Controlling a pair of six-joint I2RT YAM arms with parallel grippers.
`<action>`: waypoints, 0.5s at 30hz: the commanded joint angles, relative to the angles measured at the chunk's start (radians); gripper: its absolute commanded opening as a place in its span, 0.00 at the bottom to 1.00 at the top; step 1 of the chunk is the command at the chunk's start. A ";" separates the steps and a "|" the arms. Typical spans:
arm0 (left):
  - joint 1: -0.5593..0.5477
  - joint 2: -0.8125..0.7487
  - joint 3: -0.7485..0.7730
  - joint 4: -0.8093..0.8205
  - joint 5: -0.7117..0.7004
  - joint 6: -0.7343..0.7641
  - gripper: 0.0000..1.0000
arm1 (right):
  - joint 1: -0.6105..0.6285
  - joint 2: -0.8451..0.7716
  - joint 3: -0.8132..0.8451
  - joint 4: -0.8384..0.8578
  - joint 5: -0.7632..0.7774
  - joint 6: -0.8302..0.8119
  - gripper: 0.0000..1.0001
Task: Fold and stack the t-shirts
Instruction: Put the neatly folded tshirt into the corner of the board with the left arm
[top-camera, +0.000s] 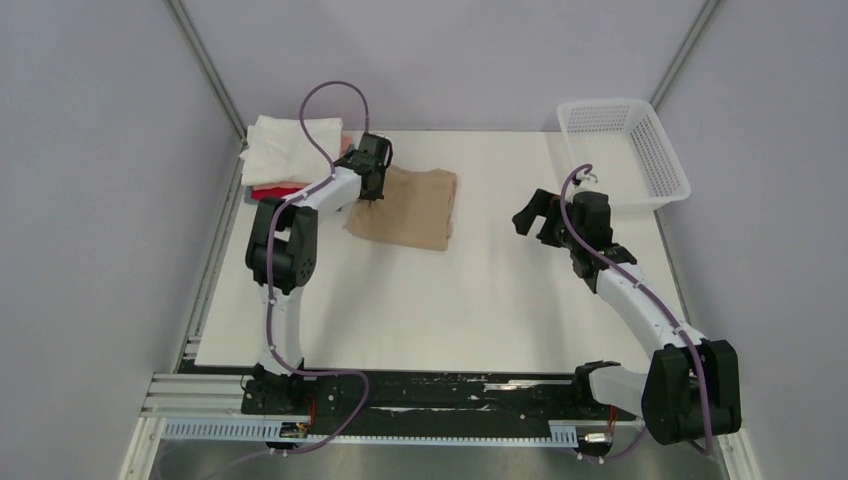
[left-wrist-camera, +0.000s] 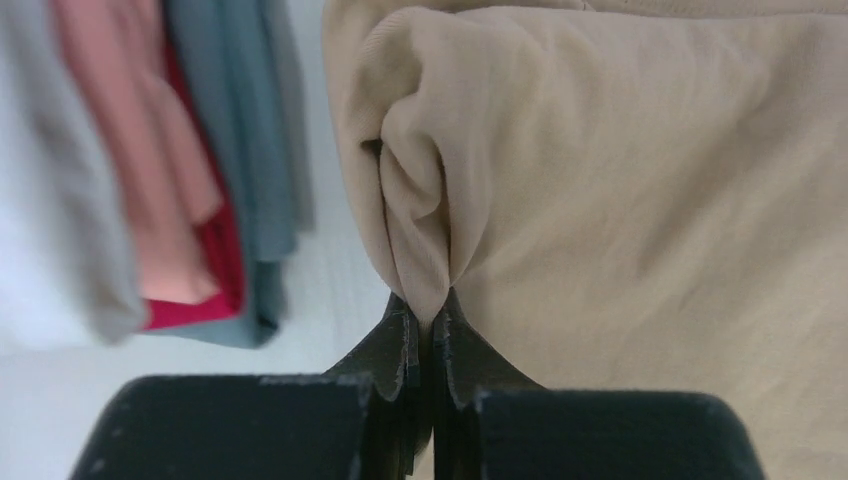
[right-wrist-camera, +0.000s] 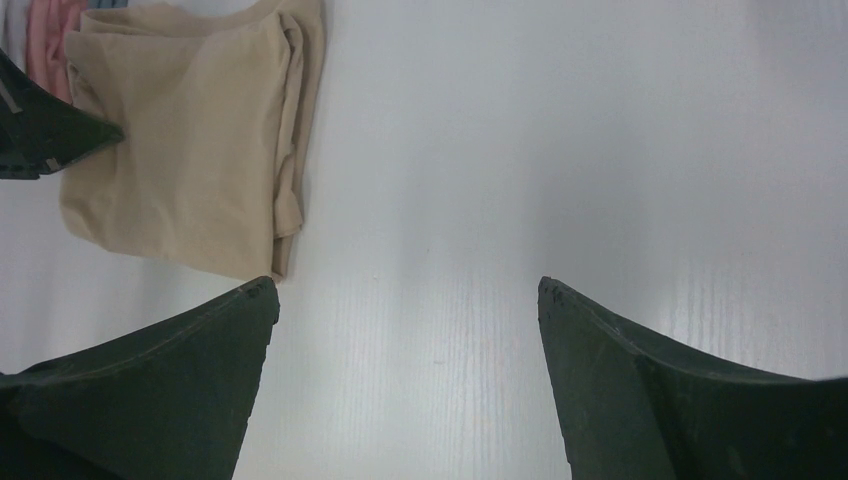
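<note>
One tan t-shirt (top-camera: 405, 205) lies folded into a rough rectangle on the far left part of the white table (top-camera: 480, 300), just beside a stack of folded shirts (top-camera: 290, 150). The left gripper (left-wrist-camera: 432, 318) is clamped on a bunched pleat at the shirt's edge nearest the stack, jaws pressed together with cloth between them. The folding looks finished, and the step in hand appears to be moving this shirt onto the stack. That likely calls for lifting the pinched edge and carrying it across without letting the folds fall open, which is a risk with a single grip. The right gripper (right-wrist-camera: 405, 290) hovers above bare table right of centre, jaws wide apart and holding nothing. A white mesh basket (top-camera: 625, 150) stands at the far right corner.

From above, the left arm (top-camera: 320, 195) covers the pinched edge and the white top shirt hides most lower layers. The left wrist view shows pink, red and blue-grey layers, but blurred. How many layers are pinched cannot be told.
</note>
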 joint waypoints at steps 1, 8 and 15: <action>0.013 -0.089 0.100 0.068 -0.202 0.234 0.00 | -0.009 -0.010 -0.006 0.041 0.022 -0.022 1.00; 0.030 -0.133 0.134 0.156 -0.258 0.397 0.00 | -0.015 0.016 0.004 0.047 0.013 -0.023 1.00; 0.072 -0.143 0.227 0.172 -0.279 0.495 0.00 | -0.018 0.028 0.010 0.049 0.013 -0.023 1.00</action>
